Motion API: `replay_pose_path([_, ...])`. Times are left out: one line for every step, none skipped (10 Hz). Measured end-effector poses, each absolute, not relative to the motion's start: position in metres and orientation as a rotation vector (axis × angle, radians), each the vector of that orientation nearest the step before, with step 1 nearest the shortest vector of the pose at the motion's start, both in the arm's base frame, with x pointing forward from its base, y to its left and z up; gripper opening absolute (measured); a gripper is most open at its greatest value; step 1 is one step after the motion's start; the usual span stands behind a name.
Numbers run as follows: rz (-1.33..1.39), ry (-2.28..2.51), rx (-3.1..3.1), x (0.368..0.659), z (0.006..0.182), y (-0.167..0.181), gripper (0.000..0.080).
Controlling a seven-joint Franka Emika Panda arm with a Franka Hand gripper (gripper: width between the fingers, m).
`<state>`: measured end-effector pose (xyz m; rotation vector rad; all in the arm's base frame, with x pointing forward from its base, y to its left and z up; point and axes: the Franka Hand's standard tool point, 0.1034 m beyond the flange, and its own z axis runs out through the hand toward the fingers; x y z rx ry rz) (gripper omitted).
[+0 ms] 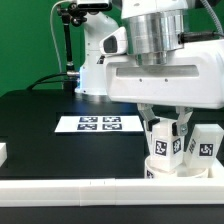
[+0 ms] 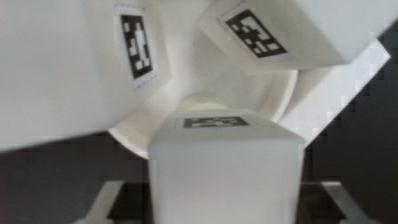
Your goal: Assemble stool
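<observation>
The white round seat disc (image 1: 176, 168) lies at the front of the exterior view's right, against the front rail. My gripper (image 1: 166, 128) stands right over it, shut on an upright tagged leg block (image 1: 164, 147) whose lower end meets the disc. A second leg block (image 1: 205, 146) stands on the disc to the exterior view's right. In the wrist view the held leg block (image 2: 222, 165) fills the middle between my fingers (image 2: 112, 200), with the curved seat disc (image 2: 187, 105) behind it and two other tagged leg blocks (image 2: 135, 40) (image 2: 263, 36) beyond.
The marker board (image 1: 100, 123) lies flat in the middle of the black table. A long white border rail (image 1: 90, 190) runs along the front edge. A small white part (image 1: 3, 152) sits at the exterior view's left edge. The arm's base (image 1: 95, 60) stands behind.
</observation>
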<state>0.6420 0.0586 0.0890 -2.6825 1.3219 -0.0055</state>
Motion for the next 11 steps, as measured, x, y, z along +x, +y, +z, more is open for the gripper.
replay_pose_path([-0.005, 1.32, -2.684, 0.642, 0.089, 0.059, 0.0343])
replay_pose_path([-0.007, 1.301, -2.693, 0.642, 0.089, 0.059, 0.0544])
replay_pose_path([-0.015, 1.196, -2.741, 0.643, 0.09, 0.054, 0.0617])
replay_pose_path([-0.022, 1.113, -2.777, 0.645, 0.092, 0.053, 0.0639])
replay_pose_path([-0.025, 1.034, -2.806, 0.648, 0.097, 0.053, 0.0639])
replay_pose_path([-0.042, 0.926, -2.835, 0.653, 0.107, 0.052, 0.0648])
replay_pose_path([-0.054, 0.897, -2.842, 0.653, 0.112, 0.052, 0.0648])
replay_pose_path([-0.056, 0.803, -2.874, 0.652, 0.109, 0.052, 0.0649])
replay_pose_path([-0.065, 0.678, -2.908, 0.652, 0.108, 0.052, 0.0649])
replay_pose_path([-0.076, 0.548, -2.939, 0.652, 0.108, 0.051, 0.0649])
replay_pose_path([-0.087, 0.396, -2.969, 0.652, 0.108, 0.052, 0.0649])
